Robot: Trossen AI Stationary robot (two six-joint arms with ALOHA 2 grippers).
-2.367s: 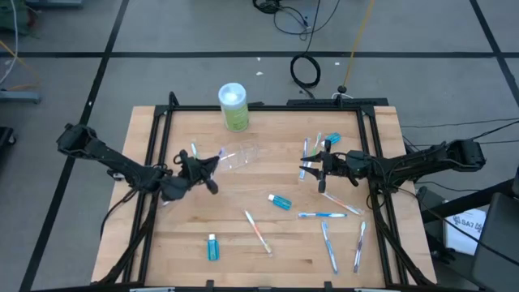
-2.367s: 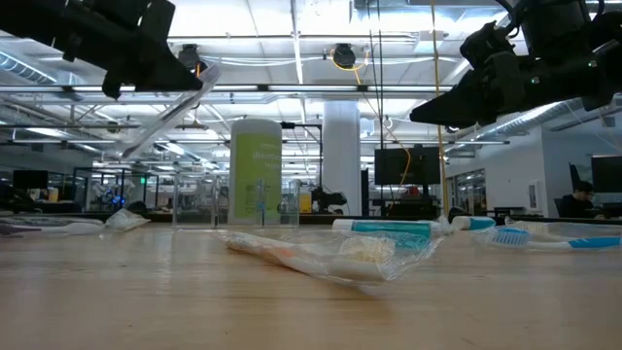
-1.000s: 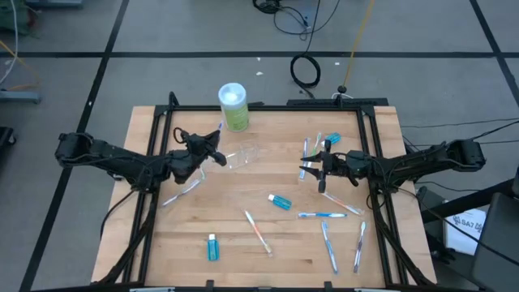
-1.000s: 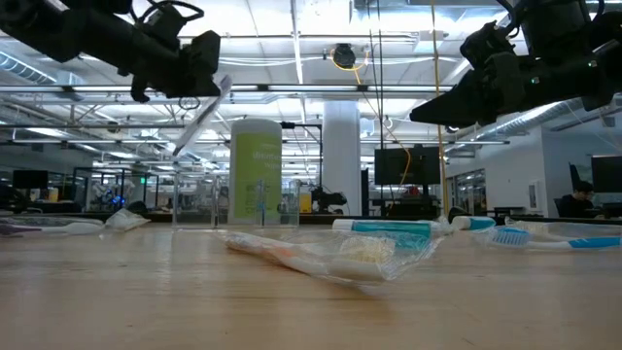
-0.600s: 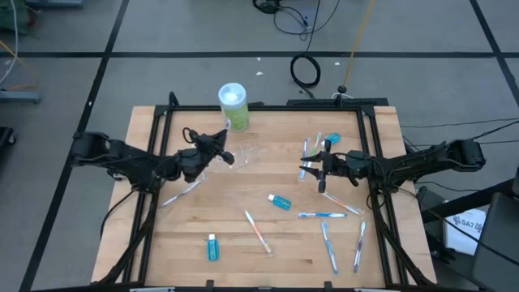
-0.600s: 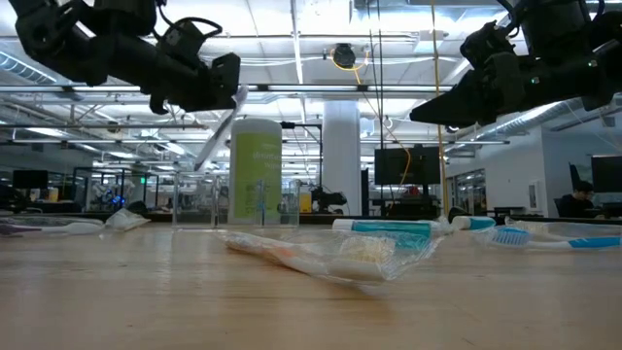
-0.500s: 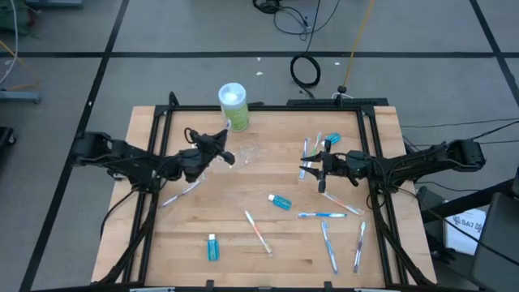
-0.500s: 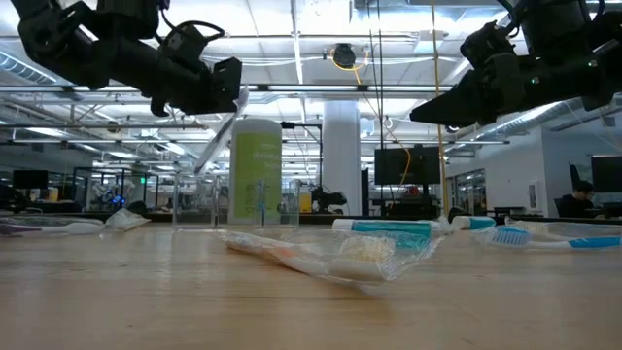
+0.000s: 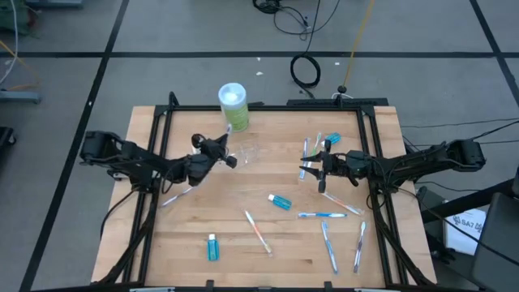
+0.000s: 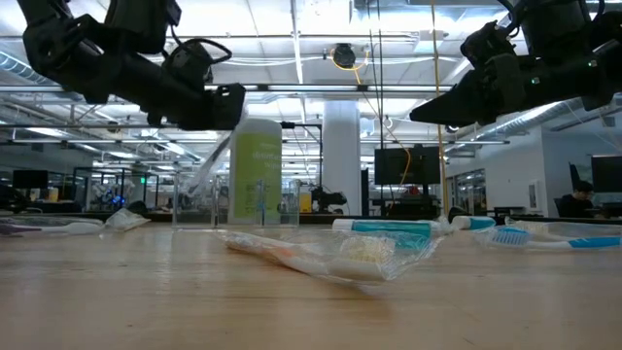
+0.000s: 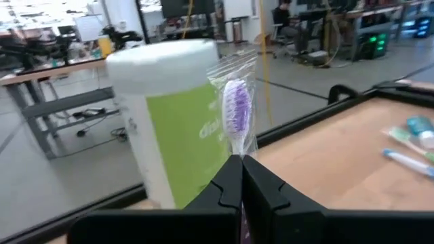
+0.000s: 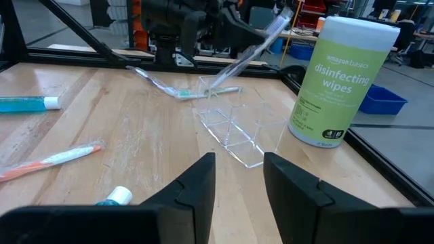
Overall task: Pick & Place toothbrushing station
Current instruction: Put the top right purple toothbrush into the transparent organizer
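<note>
Left hand [image 11: 241,177] on half-hidden wrapped toothbrush [image 11: 237,112]

- We see a clear cup [image 9: 249,152] upright on the tabletop [image 9: 243,259].
- A wrapped purple-bristled toothbrush [image 11: 237,108] is held tilted over it.
- Other toothbrushes [image 9: 258,232] and blue tubes [image 9: 280,201] lie scattered.

Overhead straight down on the table [image 9: 268,243]; level across at tabletop height; both wrists close, sharing the green container [image 12: 342,81].
</note>
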